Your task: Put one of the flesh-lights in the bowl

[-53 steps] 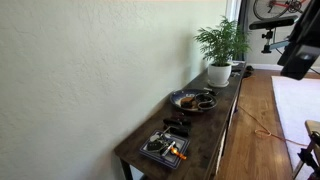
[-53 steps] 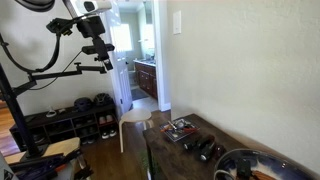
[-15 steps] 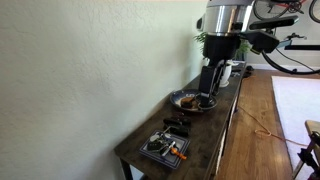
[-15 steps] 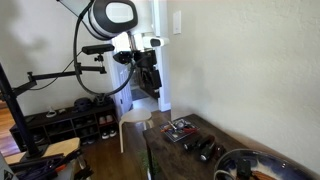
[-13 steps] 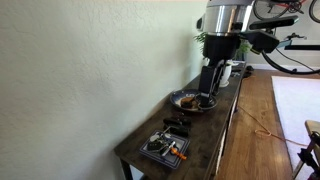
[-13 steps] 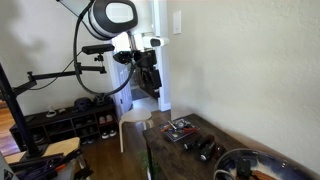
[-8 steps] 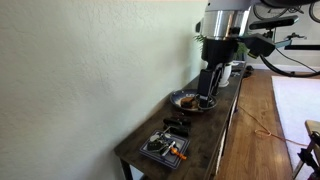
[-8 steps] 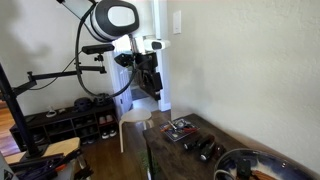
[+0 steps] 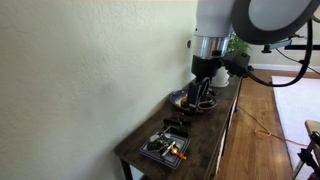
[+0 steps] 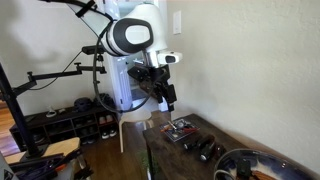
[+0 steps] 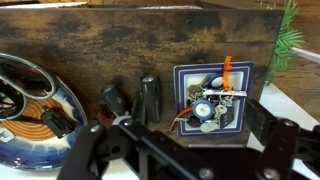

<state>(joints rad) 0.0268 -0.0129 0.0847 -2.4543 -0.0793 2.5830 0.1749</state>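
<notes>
Two small black flesh-lights (image 11: pixel 148 96) lie side by side on the wooden table in the wrist view, between the bowl and a tray. They also show in both exterior views (image 9: pixel 176 125) (image 10: pixel 207 150). The blue and white bowl (image 11: pixel 20 70) sits at the left with dark items inside; it also shows in both exterior views (image 9: pixel 182 97) (image 10: pixel 250 158). My gripper (image 11: pixel 185 150) hangs high above the table, open and empty, fingers (image 11: pixel 282 140) spread wide above the tray and flesh-lights. It also shows in both exterior views (image 9: pixel 203 92) (image 10: pixel 166 95).
A rectangular white tray (image 11: pixel 183 75) with a blue border holds an orange-handled item (image 11: pixel 226 72) and small metal parts; it also shows near the table's end (image 9: pixel 163 148). A potted plant (image 9: pixel 240 50) stands at the far end behind the arm. The table runs along a wall.
The arm has swung nearer to the table and lower, from over the floor toward the flesh-lights and tray. Nothing on the table has moved.
</notes>
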